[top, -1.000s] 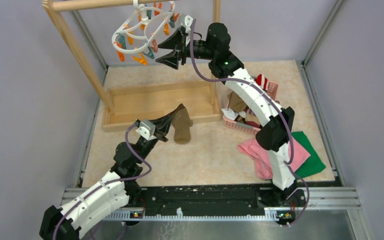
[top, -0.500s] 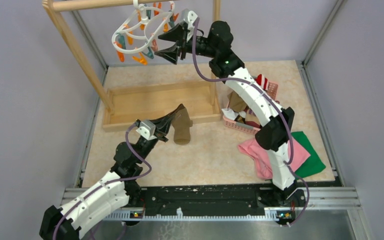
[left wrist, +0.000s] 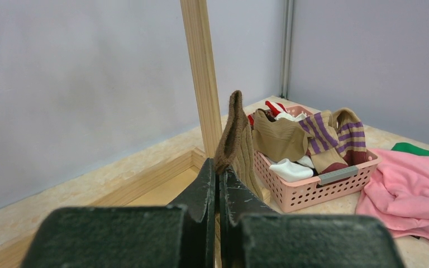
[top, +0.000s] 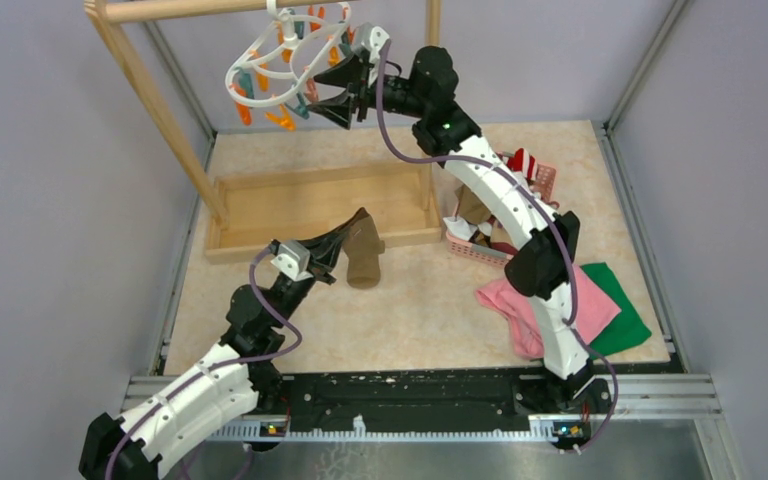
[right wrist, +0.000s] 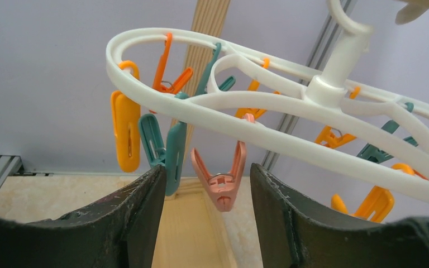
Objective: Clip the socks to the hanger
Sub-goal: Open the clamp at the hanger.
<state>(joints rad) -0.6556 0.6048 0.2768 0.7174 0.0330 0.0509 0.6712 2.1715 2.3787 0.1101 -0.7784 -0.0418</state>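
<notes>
At the far left we see the wooden rack (top: 160, 110), its slanted post rising from a shallow wooden base frame (top: 310, 200) on the counter (top: 410, 300). The hanger (top: 280, 55) hangs by its hook from the rack's top bar, the white ring tilted, orange and teal clips dangling round it.

Lower down, the left gripper (top: 345, 240) reaches over the near edge of the base frame. Its jaws are pressed together on the cuff end of the olive-brown sock (top: 366, 255). In the left wrist view the sock (left wrist: 236, 134) stands up out of the gripper (left wrist: 219, 173), in front of a wooden upright.

The right gripper (top: 332, 85) is raised to the right side of the hanger, its jaws spread wide. In the right wrist view we see a salmon clip (right wrist: 222, 181) hanging from the hanger (right wrist: 268, 106) in the gap of the gripper (right wrist: 206, 176); it seems to touch neither jaw, though we cannot be sure from this angle.

Further right a pink basket (top: 545, 180) sits on the counter, holding the other socks (left wrist: 324, 134), among them a tan one with purple stripes and a white one. Nearer and to the right lie a pink cloth (top: 520, 310) and, partly under it, a green cloth (top: 625, 320).
</notes>
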